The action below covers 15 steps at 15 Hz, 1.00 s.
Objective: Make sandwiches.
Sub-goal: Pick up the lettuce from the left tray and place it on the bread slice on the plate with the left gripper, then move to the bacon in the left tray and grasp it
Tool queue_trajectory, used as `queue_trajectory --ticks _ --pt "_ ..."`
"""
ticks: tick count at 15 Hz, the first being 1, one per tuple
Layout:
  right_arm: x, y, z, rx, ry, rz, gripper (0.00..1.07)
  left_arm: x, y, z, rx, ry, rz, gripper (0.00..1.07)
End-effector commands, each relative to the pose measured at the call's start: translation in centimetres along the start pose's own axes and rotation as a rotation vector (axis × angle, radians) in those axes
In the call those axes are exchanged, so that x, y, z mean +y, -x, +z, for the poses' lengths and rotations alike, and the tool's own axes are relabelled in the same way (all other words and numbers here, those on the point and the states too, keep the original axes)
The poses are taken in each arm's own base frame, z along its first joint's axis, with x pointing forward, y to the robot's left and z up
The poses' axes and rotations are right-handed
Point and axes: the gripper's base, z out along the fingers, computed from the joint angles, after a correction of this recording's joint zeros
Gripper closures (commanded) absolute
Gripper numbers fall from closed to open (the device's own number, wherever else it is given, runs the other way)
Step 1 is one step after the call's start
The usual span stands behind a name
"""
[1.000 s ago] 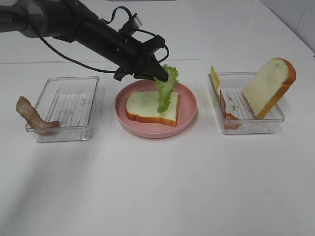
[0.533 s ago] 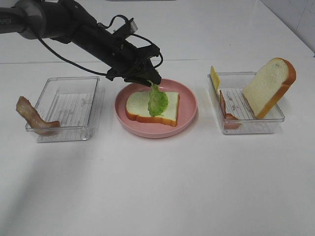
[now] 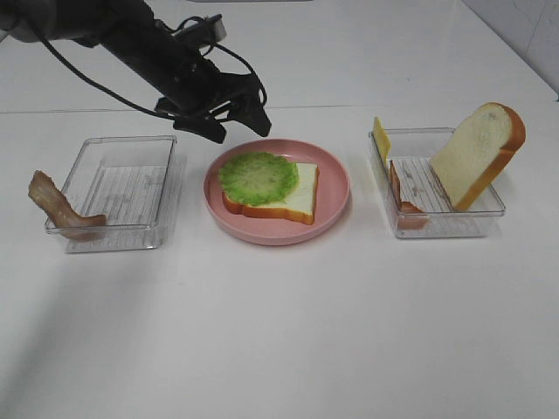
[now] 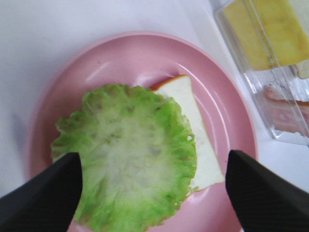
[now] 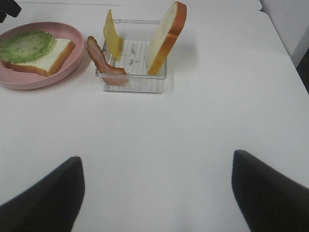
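Note:
A white bread slice (image 3: pixel 297 196) lies on the round pink plate (image 3: pixel 336 188), and a green frilly lettuce leaf (image 3: pixel 258 177) lies flat over its left part. My left gripper (image 3: pixel 238 127) hangs open just behind and above the plate's far-left rim, holding nothing. The left wrist view looks down on the lettuce (image 4: pixel 128 164) between the spread fingers (image 4: pixel 43 193). My right gripper (image 5: pixel 157 193) is open and empty over bare table. It does not show in the exterior high view.
The right clear tray (image 3: pixel 489 214) holds an upright bread slice (image 3: pixel 476 153), a yellow cheese square (image 3: pixel 382 138) and a bacon strip (image 3: pixel 397 192). The left clear tray (image 3: pixel 122 188) has a bacon strip (image 3: pixel 57 205) draped over its left wall.
My left gripper opened and let go of the lettuce, which now lies flat on the bread. The gripper drew back toward the left and rear. The right arm has not moved.

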Motion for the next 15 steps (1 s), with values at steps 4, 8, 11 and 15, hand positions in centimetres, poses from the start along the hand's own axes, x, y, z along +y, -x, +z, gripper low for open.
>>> queue_trajectory --ticks 4,8,11,15 --pt "0.0 -0.1 -0.1 -0.020 -0.007 -0.004 0.29 -1.2 1.5 -7.0 -0.047 0.242 -0.002 0.29" --pt "0.0 -0.1 -0.1 -0.020 -0.007 -0.004 0.29 -1.5 0.5 -11.1 0.057 0.430 -0.054 0.30" --pt "0.0 -0.1 -0.1 -0.020 -0.007 -0.004 0.29 -1.5 -0.3 -12.0 0.142 0.482 -0.059 0.30" --pt "0.0 -0.1 -0.1 -0.020 -0.007 -0.004 0.29 -0.9 -1.0 -12.4 0.214 0.556 -0.080 0.30"
